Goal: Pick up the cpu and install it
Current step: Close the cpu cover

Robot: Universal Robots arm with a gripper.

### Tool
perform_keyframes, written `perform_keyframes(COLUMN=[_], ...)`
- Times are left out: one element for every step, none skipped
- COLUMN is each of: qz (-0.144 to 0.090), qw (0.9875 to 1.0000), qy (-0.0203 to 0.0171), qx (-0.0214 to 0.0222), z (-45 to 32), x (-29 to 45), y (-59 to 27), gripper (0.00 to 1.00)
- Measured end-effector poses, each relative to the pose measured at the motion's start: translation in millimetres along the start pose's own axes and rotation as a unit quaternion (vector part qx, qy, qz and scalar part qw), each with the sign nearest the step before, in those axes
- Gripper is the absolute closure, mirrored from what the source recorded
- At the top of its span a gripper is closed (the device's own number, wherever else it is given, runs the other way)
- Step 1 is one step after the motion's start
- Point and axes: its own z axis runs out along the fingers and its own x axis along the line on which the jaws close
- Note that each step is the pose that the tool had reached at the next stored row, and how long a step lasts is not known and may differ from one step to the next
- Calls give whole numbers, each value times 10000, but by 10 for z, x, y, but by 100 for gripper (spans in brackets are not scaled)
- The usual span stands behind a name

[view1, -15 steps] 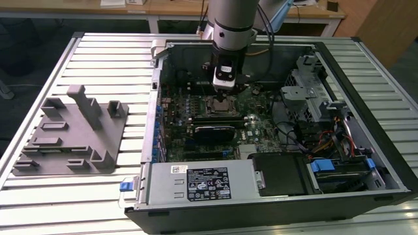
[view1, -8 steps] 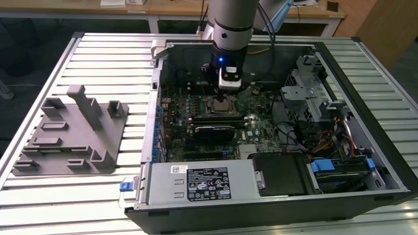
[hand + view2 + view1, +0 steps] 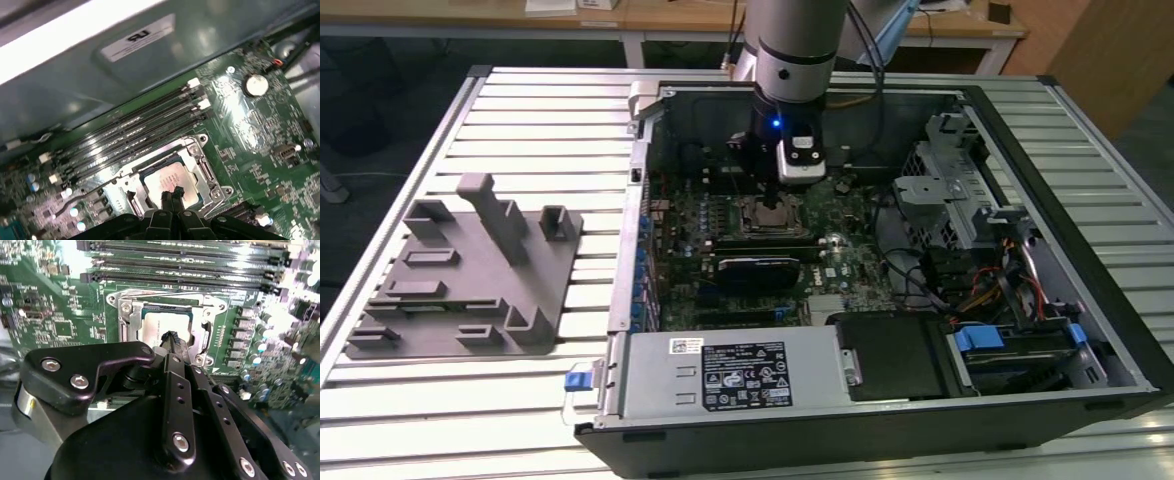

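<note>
End effector (image 3: pixel 171 196) hanging over mobo (image 3: pixel 260 125) inside open PC case (image 3: pixel 1067 330). Fingers (image 3: pixel 172 340) sitting pressed together, gripping nothing. Tips at cpu (image 3: pixel 162 180); can't tell if touching. Cpu lying flat in socket (image 3: pixel 202 167). Grey fixture (image 3: pixel 467 270) sitting on tabletop (image 3: pixel 520 110), well apart, toward exterior view's left.

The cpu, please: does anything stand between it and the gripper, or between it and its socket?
Nothing visible does. The cpu lies flat inside the socket frame, and the gripper, jaws shut, sits directly over its top with no cable or part between.
</note>
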Motion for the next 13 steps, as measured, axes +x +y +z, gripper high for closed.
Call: perform_keyframes(qz=[-91,-179,-269,-359,-448,-545,-636,-726,-816,-905,-995,-1084,-1182], qw=[10000,9998,9996,9994,9990,9985,9980,9974,9967,9959,9950,9941,9930], qy=[0,0,-1,-1,-1,-1,-2,-2,-2,-2,-3,-3,-3], qx=[2,4,6,8,10,13,15,17,19,22,23,25,27], z=[0,0,0,0,1,1,1,1,2,2,2,3,3], x=[0,0,0,0,0,0,0,0,0,0,0,0,0], y=[0,0,0,0,0,0,0,0,0,0,0,0,0], gripper=[89,89,89,89,89,89,89,89,89,89,89,89,89])
